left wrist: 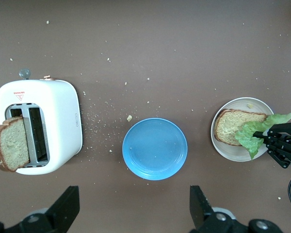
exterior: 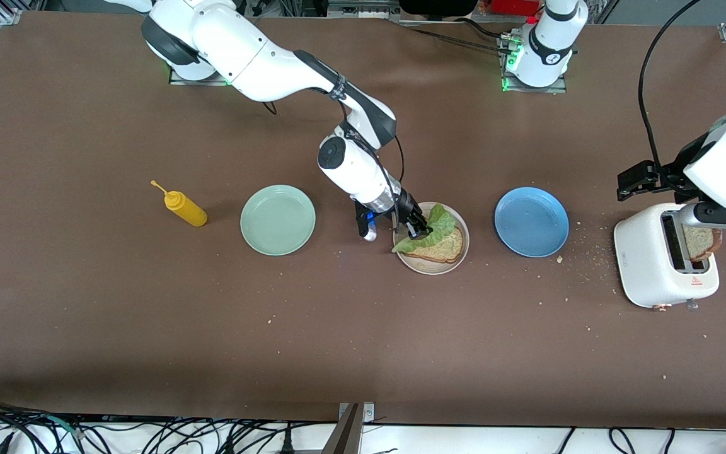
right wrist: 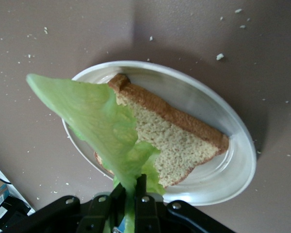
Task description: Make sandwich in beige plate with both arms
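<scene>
Front view: beige plate [exterior: 432,267] at centre of the brown counter [exterior: 338,340], carrying one bread slice [exterior: 442,247] with a lettuce leaf [exterior: 429,228] draped over its upper edge. Right gripper [exterior: 418,228] just above the plate's upper left rim, shut on the lettuce leaf. Mint-green plate [exterior: 278,219] and yellow squeeze bottle [exterior: 181,206] farther toward frame left; blue plate [exterior: 531,221] toward frame right. White toaster [exterior: 665,265] at the right edge with a second bread slice [exterior: 703,242] sticking out of its slot. Left gripper [exterior: 637,180] above the toaster, spread wide, holding nothing. Crumbs scattered between blue plate and toaster.

Left wrist view: toaster [left wrist: 39,126] at frame left with its bread slice [left wrist: 9,144] leaning out, blue plate [left wrist: 154,148] at centre, beige plate [left wrist: 240,155] at right with bread [left wrist: 230,127] and lettuce [left wrist: 257,133]. Wide-apart fingers [left wrist: 63,206] along the bottom edge, empty.

Right wrist view: beige plate [right wrist: 233,160] filling the middle, bread [right wrist: 174,141] lying on it, lettuce [right wrist: 97,126] hanging over the bread's lower left part, pinched at the bottom edge by the closed right gripper [right wrist: 131,196].
</scene>
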Controlling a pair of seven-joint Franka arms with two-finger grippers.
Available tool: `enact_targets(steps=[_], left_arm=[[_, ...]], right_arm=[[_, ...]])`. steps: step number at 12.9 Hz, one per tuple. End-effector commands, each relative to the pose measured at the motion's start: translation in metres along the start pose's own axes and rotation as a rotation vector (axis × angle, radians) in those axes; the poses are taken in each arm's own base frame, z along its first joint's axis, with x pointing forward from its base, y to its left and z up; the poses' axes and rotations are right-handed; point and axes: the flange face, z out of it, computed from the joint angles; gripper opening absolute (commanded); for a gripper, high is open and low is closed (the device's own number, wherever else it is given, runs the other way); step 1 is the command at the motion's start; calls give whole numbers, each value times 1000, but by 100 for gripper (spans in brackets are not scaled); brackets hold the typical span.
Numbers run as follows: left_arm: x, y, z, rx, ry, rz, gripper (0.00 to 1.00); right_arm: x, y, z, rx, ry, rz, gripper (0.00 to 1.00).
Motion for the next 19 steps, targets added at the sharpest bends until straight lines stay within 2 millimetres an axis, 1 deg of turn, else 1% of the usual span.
enact_targets(steps=[1,2,3,4,9,10,11,13,15,17,19], left_arm=[[-5,0,-4,-15,-5,-4,100],[-5,0,-5,-15,-3,-4,100],[-5,0,-5,-15,-3,-4,100],[-5,0,-5,-15,-3,-4,100],[-5,-1,-5,-14,-3,-5,100],[-5,-1,-5,-14,-5,-5,100],[-5,-1,-5,-14,-3,-5,100],[-5,-1,-5,-13,-3,-10,100],[-5,-2,-4,-12,-6,-9,100],[-5,-5,-3,-9,-8,-13,100],[-5,-5,-3,-8,-7,-15,100]], right_arm=[[-6,-7,2,28,-17,15,29],[-7,-8,0,30,-19,15,61],[-8,-9,0,31,-19,13,83],[-9,-9,-1,33,-20,11,98],[-12,-12,-5,38,-22,1,99],[-18,-19,-14,46,-26,-7,99],[-21,-33,-30,50,-24,-12,99],[-23,-59,-62,2,-5,-22,99],[-18,-88,-107,-84,38,-48,99],[-12,-108,-154,-204,76,-151,99],[8,-125,-205,-322,100,-256,99]])
